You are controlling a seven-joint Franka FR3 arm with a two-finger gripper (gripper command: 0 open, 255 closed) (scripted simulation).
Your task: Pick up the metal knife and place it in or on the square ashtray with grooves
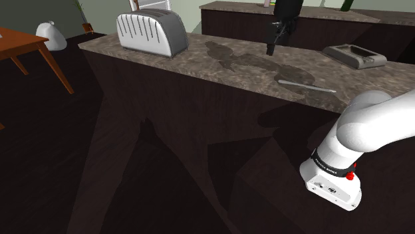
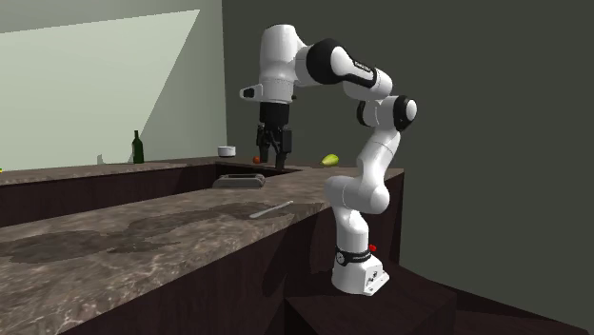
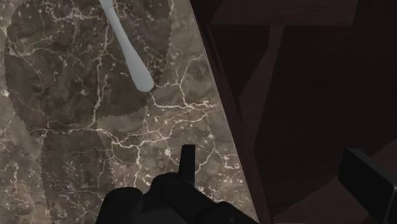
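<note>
One step, the reach, is underway: the end effector [image 2: 276, 157] is hovering spread and empty above the bench [image 1: 219, 73], the grey knife [image 1: 306, 85] lying flat near its edge. Next, I'm guessing, it's needing to lower squarely over the knife.

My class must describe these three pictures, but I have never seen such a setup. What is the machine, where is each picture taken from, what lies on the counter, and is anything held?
It is a white robot arm ending in a black two-fingered claw. One picture looks from beside its stand, one from farther off along the counter, one from a camera on the claw. On the stone-patterned counter lie a pale knife, a grey square ashtray and a toaster. The claw hangs open above the counter, holding nothing.
</note>
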